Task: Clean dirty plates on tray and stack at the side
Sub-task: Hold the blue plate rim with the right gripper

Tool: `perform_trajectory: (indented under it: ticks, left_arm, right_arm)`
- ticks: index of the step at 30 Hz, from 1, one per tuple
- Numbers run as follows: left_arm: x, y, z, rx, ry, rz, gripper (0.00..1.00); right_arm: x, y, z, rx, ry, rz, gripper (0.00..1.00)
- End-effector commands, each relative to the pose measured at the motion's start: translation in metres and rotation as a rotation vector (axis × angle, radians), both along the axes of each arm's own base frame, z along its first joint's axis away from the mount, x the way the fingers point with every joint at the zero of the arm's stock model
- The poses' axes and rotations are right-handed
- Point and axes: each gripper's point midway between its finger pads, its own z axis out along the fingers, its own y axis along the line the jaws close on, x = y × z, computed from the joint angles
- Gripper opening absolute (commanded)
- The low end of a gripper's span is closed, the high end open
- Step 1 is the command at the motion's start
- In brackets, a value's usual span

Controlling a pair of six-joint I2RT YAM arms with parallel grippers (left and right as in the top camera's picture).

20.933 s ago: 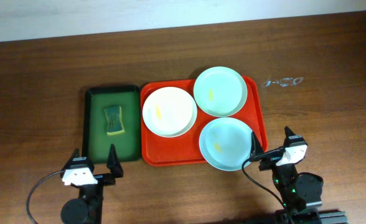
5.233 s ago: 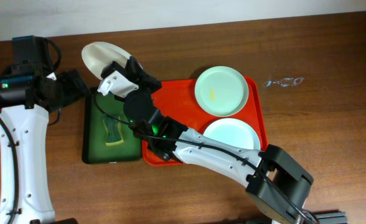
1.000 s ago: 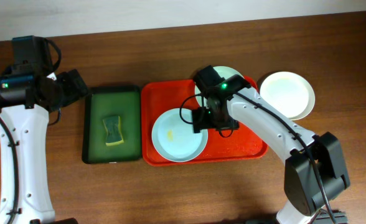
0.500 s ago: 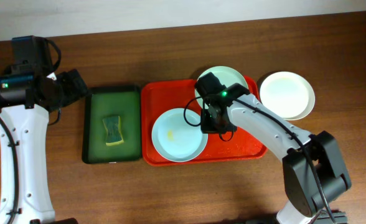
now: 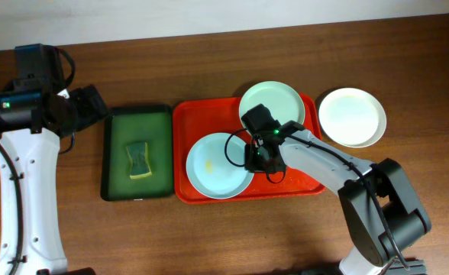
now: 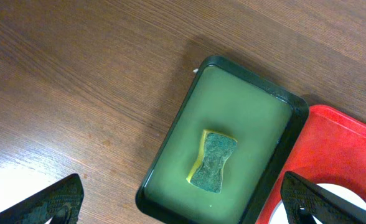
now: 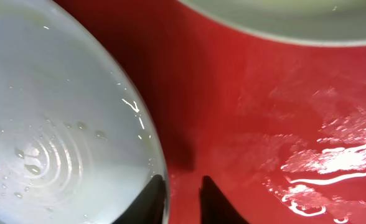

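A pale mint-blue plate [image 5: 217, 166] with a yellow smear lies at the front of the red tray [image 5: 194, 114]. A second mint plate [image 5: 274, 103] sits at the tray's back right, partly under my right arm. A cream-white plate [image 5: 352, 116] rests on the table right of the tray. My right gripper [image 7: 183, 190] is low at the smeared plate's [image 7: 58, 124] right rim. Its jaws are only a narrow gap apart: one fingertip over the rim, the other over wet tray [image 7: 245, 112], red showing between. My left gripper [image 6: 183, 202] hangs wide open above the green tray, holding nothing.
A dark green tray [image 5: 137, 153] with a green-and-yellow sponge [image 5: 138, 156] stands left of the red tray. The same sponge [image 6: 213, 160] shows in the left wrist view. Water glistens on the red tray's right part. Bare wooden table surrounds both trays.
My right gripper has come down and left to the smeared plate's right rim, and its jaws have narrowed from wide apart. The left arm has risen and shifted mainly toward the back.
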Motion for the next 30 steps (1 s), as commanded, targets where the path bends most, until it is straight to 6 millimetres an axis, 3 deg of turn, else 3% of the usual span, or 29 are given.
perform_trajectory:
  ticks: [1,5,9,30]
  left_arm:
    - [0.0001,0.0005,0.0028,-0.004,-0.009,0.010,0.99]
    - [0.0001,0.0005,0.0028,-0.004,-0.009,0.010,0.99]
    - [0.0001,0.0005,0.0028,-0.004,-0.009,0.010,0.99]
    - [0.0001,0.0005,0.0028,-0.004,-0.009,0.010,0.99]
  right_arm:
    - [-0.0029,0.0018,0.0039,0.021,-0.002,-0.002,0.16]
    - [-0.0015,0.0026,0.0043,0.024,-0.008,-0.002,0.14]
    - [-0.0023,0.0022,0.0041,0.023,-0.005,-0.002,0.04]
    - [-0.0078,0.0067,0.0041,0.050,0.021,0.006,0.04]
